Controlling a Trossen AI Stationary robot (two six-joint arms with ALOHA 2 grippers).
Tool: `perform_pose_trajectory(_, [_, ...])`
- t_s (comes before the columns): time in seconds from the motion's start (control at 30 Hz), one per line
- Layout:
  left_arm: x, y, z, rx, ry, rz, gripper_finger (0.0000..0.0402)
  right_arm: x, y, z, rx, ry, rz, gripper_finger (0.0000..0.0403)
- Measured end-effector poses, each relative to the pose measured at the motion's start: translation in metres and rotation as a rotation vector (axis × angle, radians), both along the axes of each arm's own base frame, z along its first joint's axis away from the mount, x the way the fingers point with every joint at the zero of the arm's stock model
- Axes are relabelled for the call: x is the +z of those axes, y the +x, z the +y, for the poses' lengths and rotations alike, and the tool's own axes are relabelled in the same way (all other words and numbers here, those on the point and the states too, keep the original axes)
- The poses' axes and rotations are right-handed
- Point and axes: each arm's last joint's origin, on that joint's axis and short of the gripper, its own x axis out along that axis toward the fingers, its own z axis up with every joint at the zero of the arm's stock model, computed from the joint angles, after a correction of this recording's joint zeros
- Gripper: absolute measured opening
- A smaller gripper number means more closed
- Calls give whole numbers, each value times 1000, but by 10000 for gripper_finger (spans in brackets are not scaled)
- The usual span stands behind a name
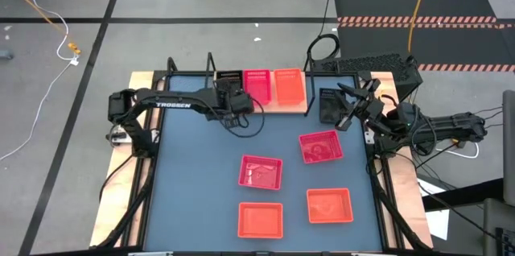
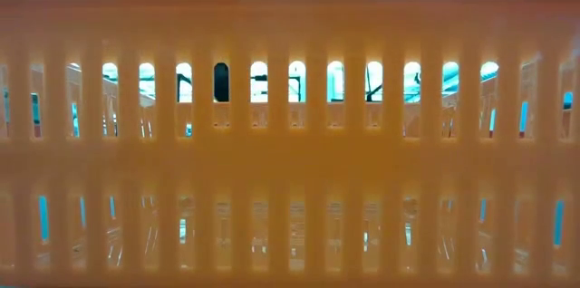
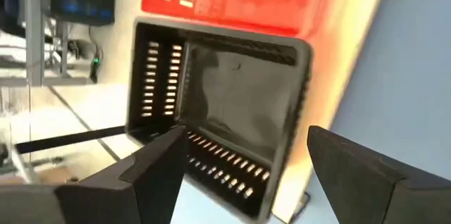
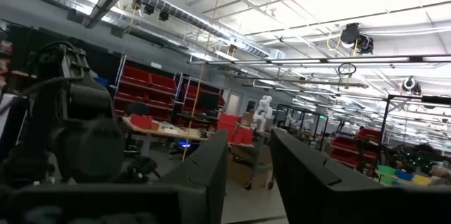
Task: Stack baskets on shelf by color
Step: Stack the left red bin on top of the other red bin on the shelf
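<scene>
The wooden shelf (image 1: 265, 105) stands at the table's far edge. On it, side by side, sit a black basket (image 1: 229, 79), a pinkish-red one (image 1: 257, 85) and an orange-red one (image 1: 289, 84). My left gripper (image 1: 234, 99) is open at the black basket's near rim (image 3: 232, 168), with a finger on either side; whether they touch it does not show. A second black basket (image 1: 328, 106) lies on the table to the right of the shelf. My right gripper (image 1: 348, 117) hovers beside it, tipped upward, empty, its fingers a narrow gap apart (image 4: 249, 143).
Two pinkish-red baskets (image 1: 261, 172) (image 1: 320, 146) and two orange-red ones (image 1: 261, 219) (image 1: 329, 205) lie on the blue tabletop (image 1: 193, 175). An orange-red basket wall (image 2: 290, 143) fills the low view. The shelf's black wire uprights (image 1: 211, 67) rise by my left gripper.
</scene>
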Motion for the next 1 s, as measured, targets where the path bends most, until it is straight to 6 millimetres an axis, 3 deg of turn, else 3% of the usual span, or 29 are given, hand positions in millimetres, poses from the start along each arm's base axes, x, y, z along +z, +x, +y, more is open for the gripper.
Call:
perform_pose_trajectory(0.13, [20, -1, -22, -114, -10, -35, 291, 0, 0, 0, 0, 0, 0, 105])
perform_pose_trajectory(0.27, [29, -2, -58, -413, -192, -37, 268, 0, 0, 0, -3, -6, 4, 105])
perform_pose_trajectory(0.43, [15, -5, -113, -933, -268, 143, 215, 0, 0, 0, -8, -18, 11, 105])
perform_pose_trajectory(0.53, [1, -3, -136, -1096, -219, 213, 190, 0, 0, 0, -6, -23, 14, 105])
perform_pose_trajectory(0.77, [-25, 7, -165, -1275, -124, 276, 175, 0, 1, 0, -5, -22, 16, 105])
perform_pose_trajectory(1.0, [-49, 13, -172, -1380, -82, 417, 175, -1, 2, 0, -5, -23, 24, 105])
